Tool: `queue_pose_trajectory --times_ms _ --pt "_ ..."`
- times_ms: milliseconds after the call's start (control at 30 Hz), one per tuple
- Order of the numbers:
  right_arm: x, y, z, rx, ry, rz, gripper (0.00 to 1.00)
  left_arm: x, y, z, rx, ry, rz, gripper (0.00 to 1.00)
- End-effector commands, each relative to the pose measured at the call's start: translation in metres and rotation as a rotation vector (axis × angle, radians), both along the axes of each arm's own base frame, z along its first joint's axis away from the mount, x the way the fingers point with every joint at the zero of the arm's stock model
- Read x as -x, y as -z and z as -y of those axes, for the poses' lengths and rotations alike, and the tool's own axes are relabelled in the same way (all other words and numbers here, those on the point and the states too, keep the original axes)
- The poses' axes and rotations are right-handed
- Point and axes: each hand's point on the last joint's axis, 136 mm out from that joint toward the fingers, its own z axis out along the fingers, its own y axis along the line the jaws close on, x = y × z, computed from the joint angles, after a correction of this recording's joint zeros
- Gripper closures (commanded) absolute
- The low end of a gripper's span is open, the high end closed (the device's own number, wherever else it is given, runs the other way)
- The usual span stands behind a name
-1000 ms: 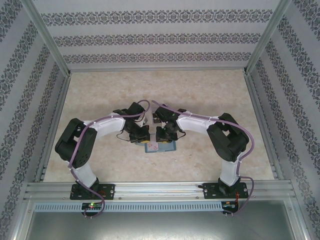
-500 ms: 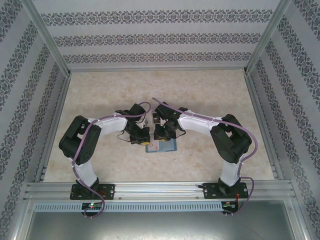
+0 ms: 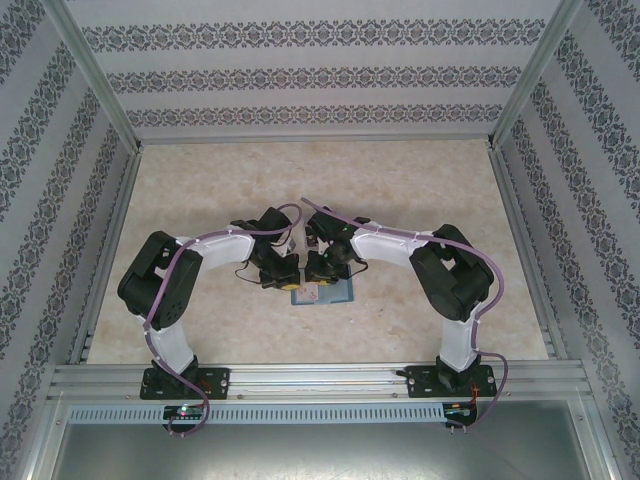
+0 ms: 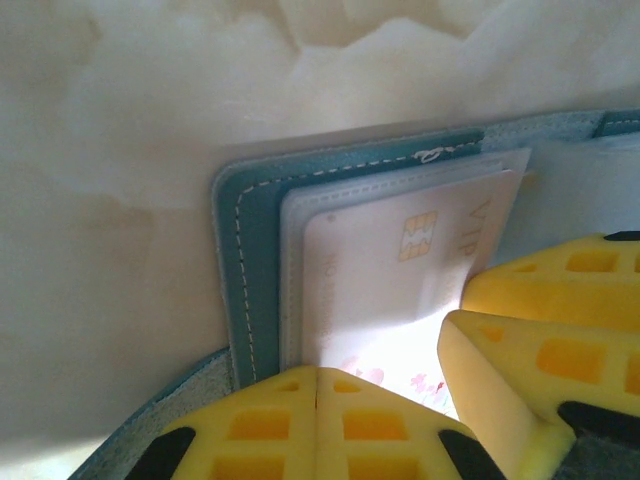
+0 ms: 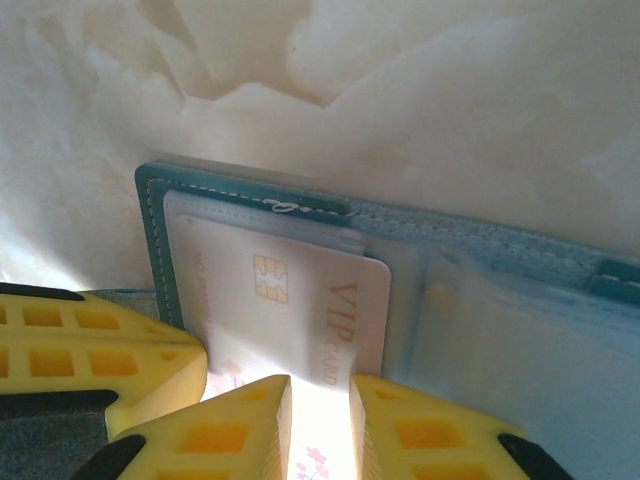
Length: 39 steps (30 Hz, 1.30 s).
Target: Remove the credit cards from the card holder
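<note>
The teal card holder lies open and flat on the table between both grippers. In the left wrist view its stitched teal border frames grey pockets and a white credit card with a gold chip. My left gripper is shut, its yellow pads meeting at the holder's near edge with nothing between them. My right gripper stands narrowly open over the same credit card, marked VIP CARD, whose corner overlaps the clear pocket. From above, the left gripper and right gripper nearly touch.
The holder's other half, with clear plastic pockets, spreads to the right. The right gripper's yellow fingers crowd the left wrist view. The beige marbled tabletop is fenced by patterned walls and an aluminium rail in front.
Both arms have shifted slightly, and the right wrist has eased left toward the left gripper. The card holder has stayed in place.
</note>
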Motion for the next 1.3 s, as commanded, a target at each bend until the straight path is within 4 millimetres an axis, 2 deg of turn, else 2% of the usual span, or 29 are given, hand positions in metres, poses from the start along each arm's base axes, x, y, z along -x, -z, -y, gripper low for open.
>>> queue_pose_trajectory --times_ms 0,233,400,600,767,1000,1267 --pt "-0.003 0.006 0.011 0.067 0.013 0.004 0.74 0.004 0.005 -0.004 -0.037 0.010 -0.007 1.00" --pt "-0.004 0.005 0.024 0.141 0.006 0.024 0.72 0.002 0.002 -0.008 -0.068 0.015 0.003 1.00" --pt "-0.004 0.004 0.024 0.142 0.003 0.023 0.71 -0.001 -0.005 -0.007 -0.063 0.016 0.016 1.00" --pt "-0.008 -0.015 0.014 0.069 0.013 0.058 0.74 -0.003 -0.012 -0.006 -0.056 0.014 0.028 1.00" --pt "-0.008 -0.020 -0.001 -0.017 0.019 0.041 0.74 -0.003 -0.008 -0.005 -0.058 0.016 0.017 1.00" --pt "-0.008 -0.013 -0.010 -0.047 0.021 0.016 0.75 -0.001 -0.005 -0.006 -0.059 0.016 0.011 1.00" --pt "-0.005 0.005 0.001 0.022 0.018 -0.010 0.75 -0.001 -0.004 -0.006 -0.059 0.015 0.010 1.00"
